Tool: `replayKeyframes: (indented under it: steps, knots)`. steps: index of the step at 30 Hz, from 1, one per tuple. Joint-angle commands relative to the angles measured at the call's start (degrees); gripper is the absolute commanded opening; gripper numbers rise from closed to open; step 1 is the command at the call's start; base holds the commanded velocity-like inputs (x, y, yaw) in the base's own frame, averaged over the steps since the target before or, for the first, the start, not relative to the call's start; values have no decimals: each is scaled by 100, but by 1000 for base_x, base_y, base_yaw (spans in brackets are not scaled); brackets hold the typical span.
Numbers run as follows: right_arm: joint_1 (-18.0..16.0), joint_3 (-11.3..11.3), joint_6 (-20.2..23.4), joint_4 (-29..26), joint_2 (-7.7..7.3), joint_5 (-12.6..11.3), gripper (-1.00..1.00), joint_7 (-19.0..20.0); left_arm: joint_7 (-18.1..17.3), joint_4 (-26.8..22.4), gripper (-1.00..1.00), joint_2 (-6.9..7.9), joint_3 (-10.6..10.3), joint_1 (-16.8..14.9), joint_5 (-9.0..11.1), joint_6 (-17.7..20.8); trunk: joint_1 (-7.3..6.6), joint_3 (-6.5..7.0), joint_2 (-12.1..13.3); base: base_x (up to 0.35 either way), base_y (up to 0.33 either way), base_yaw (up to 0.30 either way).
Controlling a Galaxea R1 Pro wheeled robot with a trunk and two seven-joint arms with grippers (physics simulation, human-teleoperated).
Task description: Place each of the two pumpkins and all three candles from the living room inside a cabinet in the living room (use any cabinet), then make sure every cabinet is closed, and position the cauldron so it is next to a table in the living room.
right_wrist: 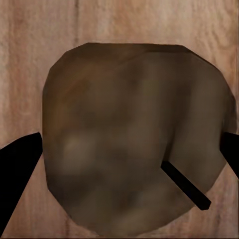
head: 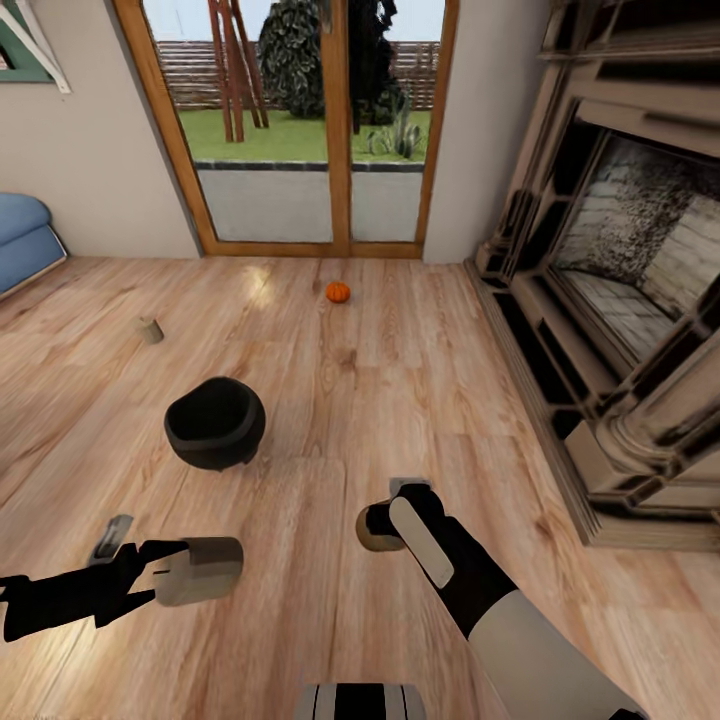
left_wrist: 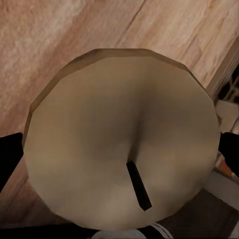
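My left gripper is shut on a whitish-grey candle, held above the wood floor; the left wrist view looks straight at that candle's wick end, with a black finger at each side. My right gripper is shut on a second candle, whose darker wick end faces the right wrist camera. A third candle lies on the floor at the far left. One orange pumpkin sits near the glass doors. The black cauldron stands on the floor ahead of my left gripper.
A stone fireplace with a stepped hearth runs along the right side. Wood-framed glass doors close off the far wall. A blue sofa corner shows at the far left. Open wood floor lies between the cauldron and the fireplace.
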Motion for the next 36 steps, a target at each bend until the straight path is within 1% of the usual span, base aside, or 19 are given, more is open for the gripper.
replayKeyframes:
  steps: [1,36]
  knots:
    - [-5,10,11,-2,-1,-59,-100,-61,59,-10,-100,-2,3,-2,93,6,-7,11,-1,-340,0,-171]
    - [-5,0,17,64,-1,-66,-100,-43,59,-13,-100,-3,-1,-2,93,6,-97,528,46,-340,0,-172]
